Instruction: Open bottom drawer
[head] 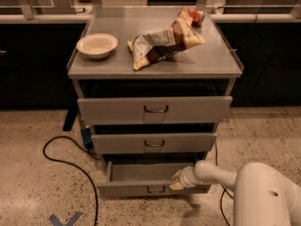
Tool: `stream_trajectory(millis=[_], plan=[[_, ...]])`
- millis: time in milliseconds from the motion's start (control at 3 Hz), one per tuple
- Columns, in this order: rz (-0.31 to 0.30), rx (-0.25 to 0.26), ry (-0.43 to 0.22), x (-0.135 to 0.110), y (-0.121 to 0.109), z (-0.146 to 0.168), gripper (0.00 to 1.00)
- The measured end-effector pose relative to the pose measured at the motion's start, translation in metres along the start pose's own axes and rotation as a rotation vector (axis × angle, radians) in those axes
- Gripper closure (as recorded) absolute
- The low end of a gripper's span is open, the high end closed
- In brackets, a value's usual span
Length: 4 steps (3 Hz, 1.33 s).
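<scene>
Cable (56,157): loops on the floor left of the cart (221,65), and you can ignore it.
Bowl (97,45): on the cart top, left side.
Bag (162,44): crumpled, lying mid-top, just right of the bowl.
Bottom drawer (131,189): lowest of three, near the floor. It stands out partway, its inside showing behind the front.
Handle (155,189): centre of that front, with nothing on it.
Gripper (177,180): at the front's upper edge, right of the handle. You cannot tell how far open it is, nor whether it grips the edge.
Progress: opening looks well begun, perhaps half. What's left for you is more outward pull, if fuller travel is wanted.
</scene>
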State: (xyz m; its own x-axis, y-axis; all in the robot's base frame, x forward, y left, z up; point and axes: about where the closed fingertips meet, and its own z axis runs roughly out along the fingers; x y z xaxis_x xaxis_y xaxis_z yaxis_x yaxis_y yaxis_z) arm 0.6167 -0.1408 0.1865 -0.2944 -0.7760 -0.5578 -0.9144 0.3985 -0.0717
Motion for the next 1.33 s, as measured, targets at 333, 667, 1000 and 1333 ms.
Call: stream_trajectory(millis=[333,667,1000,1333], plan=[[0.003,0.005,-0.007,0.012,0.030,-0.010,1.00],[0.003,0.005,-0.007,0.012,0.030,-0.010,1.00],[0.000,0.001,-0.030,0.016,0.041,-0.009,1.00],[-0.004,0.002,-0.035,0.015,0.043,-0.012,1.00]])
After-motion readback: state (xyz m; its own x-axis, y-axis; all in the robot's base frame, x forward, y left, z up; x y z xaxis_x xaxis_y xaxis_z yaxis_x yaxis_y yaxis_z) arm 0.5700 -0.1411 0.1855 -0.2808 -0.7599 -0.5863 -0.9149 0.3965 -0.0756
